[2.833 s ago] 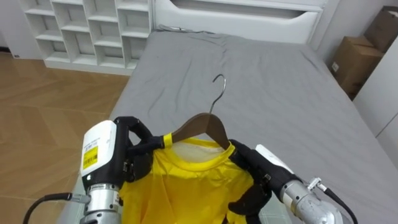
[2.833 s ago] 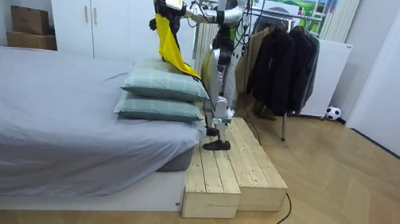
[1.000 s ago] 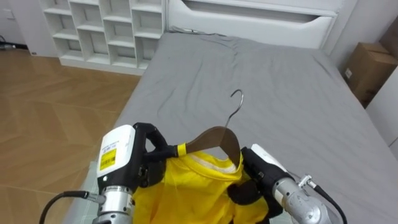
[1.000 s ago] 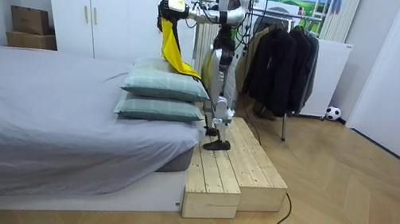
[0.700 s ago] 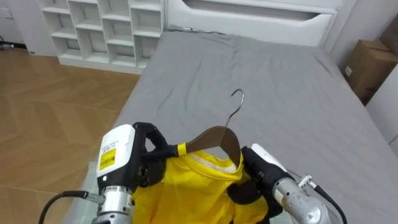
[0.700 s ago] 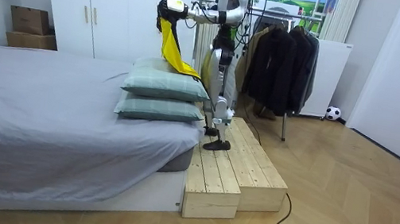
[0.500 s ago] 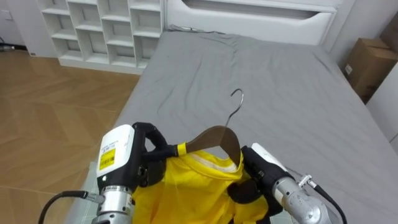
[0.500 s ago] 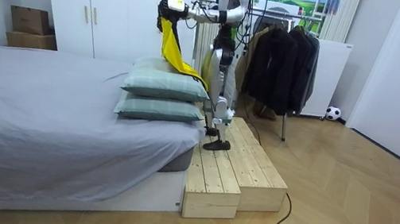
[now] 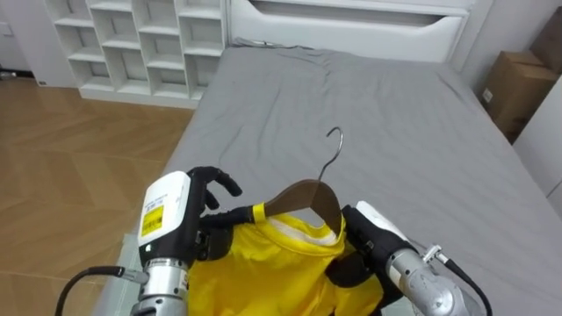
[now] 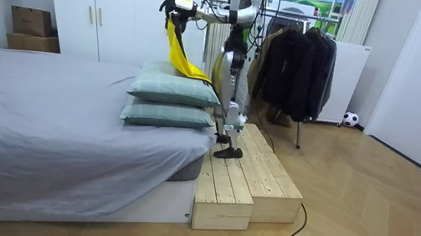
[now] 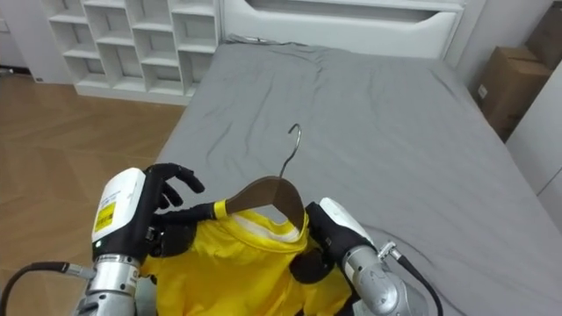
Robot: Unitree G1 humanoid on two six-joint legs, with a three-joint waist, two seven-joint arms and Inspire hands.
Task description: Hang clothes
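A wooden hanger (image 9: 301, 195) with a metal hook (image 9: 335, 147) is held over the grey bed, and a yellow shirt (image 9: 263, 274) is draped on it. My left hand (image 9: 180, 221) is at the hanger's left end; its fingers (image 9: 217, 182) are lifted and spread above that end. My right hand (image 9: 370, 239) is curled round the hanger's right shoulder and the shirt's collar. In the room view I stand on wooden steps (image 10: 250, 179) beside the bed, both arms stretched out, and the shirt (image 10: 176, 47) hangs down from them.
The grey bed (image 9: 395, 114) lies under and beyond the hanger. White cube shelves (image 9: 140, 44) stand at the far left, with a cardboard box (image 9: 514, 88) at the right. Behind me is a clothes rack (image 10: 296, 60) with dark garments, and in front of me are two stacked pillows (image 10: 171, 99).
My left hand's fingers have uncurled and lifted off the hanger's left end. The hanger, the shirt and my right hand have stayed put.
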